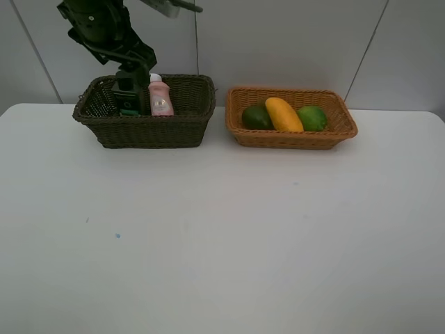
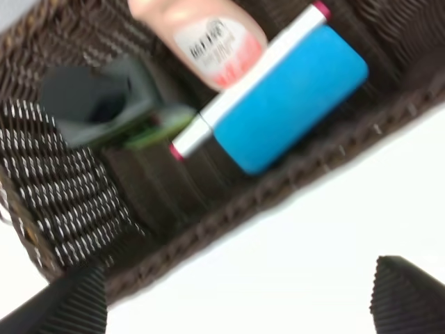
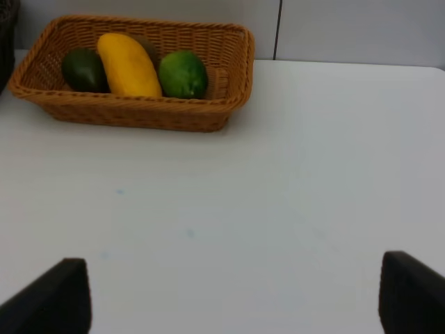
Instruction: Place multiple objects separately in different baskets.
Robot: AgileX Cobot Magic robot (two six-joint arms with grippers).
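A: While the high camera looks down on the white desk (image 1: pixel 222 236), what sits where?

B: At upper left, the dark brown basket (image 1: pixel 146 131) holds the pink white-capped bottle (image 1: pixel 160 97), standing upright. The left arm is held above and in front of that basket; its claw (image 1: pixel 127 97) is hard to read from here. To the right of it, near but apart, the orange-tan basket (image 1: pixel 292 138) holds the dark green avocado (image 1: pixel 256 117), the yellow mango (image 1: pixel 284 115) and the bright green round fruit (image 1: pixel 313 118), side by side.

A: And the left wrist view?

B: The left claw (image 2: pixel 236 296) stands wide apart, holding nothing, its tips at the lower corners. Above them, inside the dark basket, the blue eraser block (image 2: pixel 295 104) lies beneath the white pink-tipped marker (image 2: pixel 254 80). The pink bottle is at top centre; the dark green pump bottle (image 2: pixel 104 104) is blurred at left.

A: The right wrist?

B: The right claw (image 3: pixel 233 296) is spread wide and empty over bare desk. The orange-tan basket sits at upper left with the three fruits; a brownish thing behind the mango is too hidden to name.
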